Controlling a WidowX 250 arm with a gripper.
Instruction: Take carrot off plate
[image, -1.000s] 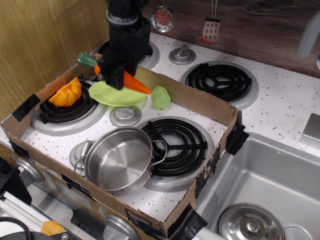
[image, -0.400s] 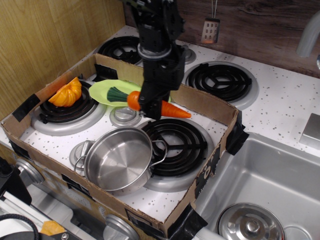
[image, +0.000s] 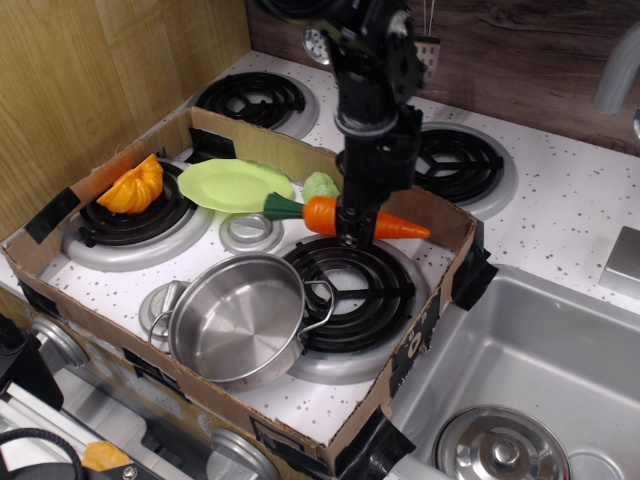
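Observation:
My gripper (image: 355, 222) is shut on the orange toy carrot (image: 385, 223) and holds it level above the right front burner (image: 343, 284), green stem end pointing left. The lime-green plate (image: 233, 184) lies bare at the back left of the cardboard tray, partly on the left burner. The carrot is just to the right of the plate, its stem end reaching the plate's right edge.
A steel pot (image: 238, 316) stands at the front of the cardboard tray (image: 400, 370). An orange pumpkin-like wedge (image: 134, 184) sits on the left burner. A pale green lettuce lump (image: 320, 186) lies behind the carrot. A sink (image: 540, 370) is at the right.
My gripper has carried the carrot from above the plate to the right, over the right front burner. The plate now lies bare.

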